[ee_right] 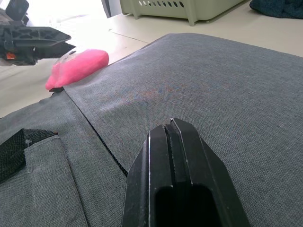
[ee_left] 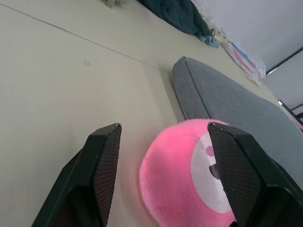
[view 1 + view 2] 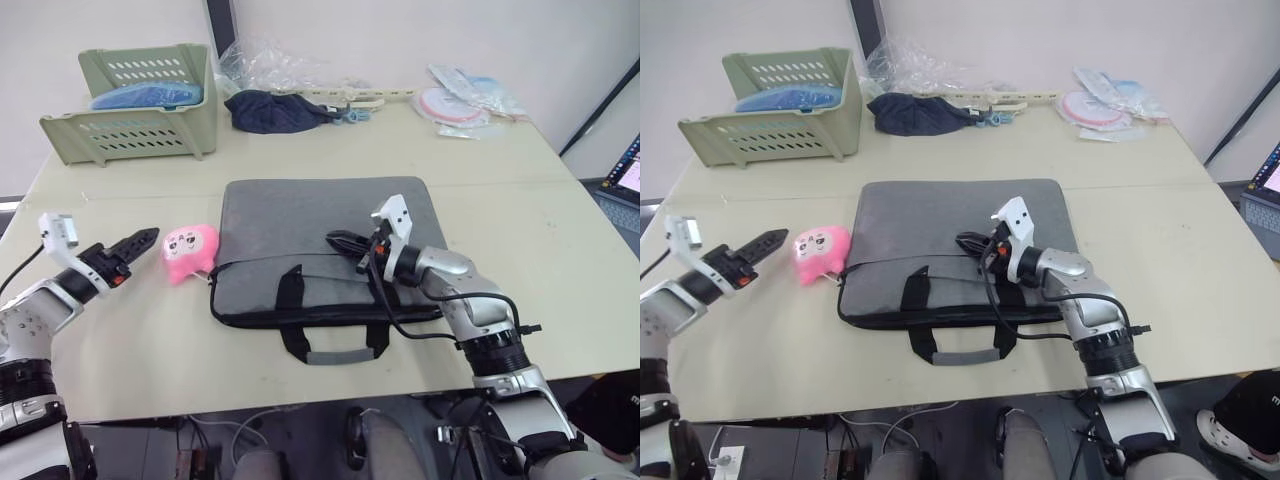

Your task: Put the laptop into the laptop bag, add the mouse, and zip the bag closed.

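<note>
The grey laptop bag (image 3: 290, 215) lies flat in the middle of the table, its black handles (image 3: 335, 355) toward the front edge. My right gripper (image 3: 345, 241) is shut and empty, hovering low over the bag's top panel (image 1: 213, 71) near the zipper line. My left gripper (image 2: 163, 125) is open just left of the bag, its fingers (image 2: 102, 170) pointing toward a fluffy pink plush toy (image 3: 190, 250) without touching it. The laptop and the mouse are out of view.
A green plastic basket (image 3: 140, 130) stands at the back left. Along the back edge are a dark cloth (image 3: 270, 110), crumpled clear plastic (image 3: 270, 65) and some packets (image 3: 455, 105). A lit screen (image 3: 628, 175) stands beyond the table's right edge.
</note>
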You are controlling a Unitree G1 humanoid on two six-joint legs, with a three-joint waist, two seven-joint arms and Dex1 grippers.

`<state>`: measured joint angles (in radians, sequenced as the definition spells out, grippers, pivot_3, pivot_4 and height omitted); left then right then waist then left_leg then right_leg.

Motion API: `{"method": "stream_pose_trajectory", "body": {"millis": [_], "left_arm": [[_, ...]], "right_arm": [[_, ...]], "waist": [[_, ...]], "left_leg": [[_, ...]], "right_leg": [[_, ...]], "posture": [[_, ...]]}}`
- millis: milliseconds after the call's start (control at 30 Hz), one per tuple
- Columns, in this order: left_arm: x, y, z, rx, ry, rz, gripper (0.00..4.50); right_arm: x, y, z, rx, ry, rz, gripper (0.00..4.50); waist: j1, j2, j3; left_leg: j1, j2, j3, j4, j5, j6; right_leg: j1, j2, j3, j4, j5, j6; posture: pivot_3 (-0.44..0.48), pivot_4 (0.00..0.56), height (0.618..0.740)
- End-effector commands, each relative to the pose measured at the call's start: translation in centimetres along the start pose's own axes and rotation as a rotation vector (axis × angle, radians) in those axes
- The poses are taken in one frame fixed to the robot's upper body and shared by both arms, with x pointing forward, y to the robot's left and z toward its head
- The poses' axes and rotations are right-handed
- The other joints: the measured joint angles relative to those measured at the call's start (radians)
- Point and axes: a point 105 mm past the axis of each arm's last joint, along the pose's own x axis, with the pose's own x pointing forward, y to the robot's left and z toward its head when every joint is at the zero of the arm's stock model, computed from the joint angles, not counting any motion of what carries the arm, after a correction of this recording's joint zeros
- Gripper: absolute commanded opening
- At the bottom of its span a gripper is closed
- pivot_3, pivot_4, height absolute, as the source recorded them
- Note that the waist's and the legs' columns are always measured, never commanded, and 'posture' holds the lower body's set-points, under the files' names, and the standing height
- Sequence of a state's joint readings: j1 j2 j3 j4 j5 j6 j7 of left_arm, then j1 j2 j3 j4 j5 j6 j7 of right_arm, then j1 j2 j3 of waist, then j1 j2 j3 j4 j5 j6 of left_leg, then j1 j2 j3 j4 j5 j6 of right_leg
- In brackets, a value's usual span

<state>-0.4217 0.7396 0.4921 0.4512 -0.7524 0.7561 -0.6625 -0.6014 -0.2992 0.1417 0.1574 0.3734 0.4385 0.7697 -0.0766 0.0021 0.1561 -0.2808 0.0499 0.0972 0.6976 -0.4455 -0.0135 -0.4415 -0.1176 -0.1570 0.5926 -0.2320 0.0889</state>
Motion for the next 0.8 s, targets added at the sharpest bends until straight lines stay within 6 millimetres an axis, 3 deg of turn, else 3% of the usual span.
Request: {"method": "stream_pose_trajectory", "body": {"millis": [33, 333, 567, 800], "left_arm": [[0.6, -0.4, -0.3, -0.003, 0.005, -0.041, 3.11], [1.8, -0.4, -1.9, -0.041, 0.055, -0.079, 3.11], [1.8, -3.7, -2.6, -0.104, 0.103, -0.274, 3.11], [1.3, -4.3, -3.4, -0.124, 0.146, -0.294, 3.11]], "right_arm": [[-1.1, -0.9, -4.4, 0.102, 0.145, -0.083, 0.03], [-1.4, -0.9, -4.7, 0.11, 0.152, -0.09, 0.03], [-1.5, -0.7, -4.8, 0.11, 0.155, -0.089, 0.03], [-1.5, -0.5, -4.9, 0.111, 0.158, -0.089, 0.03]], "waist": [[0.0, 0.0, 0.0], [0.009, -0.002, -0.001], [0.018, -0.003, -0.002], [0.02, -0.003, -0.002]], "left_leg": [[0.0, 0.0, 0.0, 0.0, 0.0, 0.0], [0.0, 0.0, 0.0, 0.0, 0.0, 0.0], [0.0, 0.0, 0.0, 0.0, 0.0, 0.0], [0.0, 0.0, -0.001, 0.0, 0.0, 0.0]], "right_leg": [[0.0, 0.0, 0.0, 0.0, 0.0, 0.0], [0.001, 0.0, 0.0, 0.0, 0.0, 0.0], [0.001, 0.0, 0.0, 0.0, 0.0, 0.0], [0.001, 0.0, 0.0, -0.001, 0.0, 0.0]], "posture": [[0.0, 0.15, 0.74], [0.0, 0.15, 0.74], [0.0, 0.15, 0.74], [0.0, 0.15, 0.74]]}}
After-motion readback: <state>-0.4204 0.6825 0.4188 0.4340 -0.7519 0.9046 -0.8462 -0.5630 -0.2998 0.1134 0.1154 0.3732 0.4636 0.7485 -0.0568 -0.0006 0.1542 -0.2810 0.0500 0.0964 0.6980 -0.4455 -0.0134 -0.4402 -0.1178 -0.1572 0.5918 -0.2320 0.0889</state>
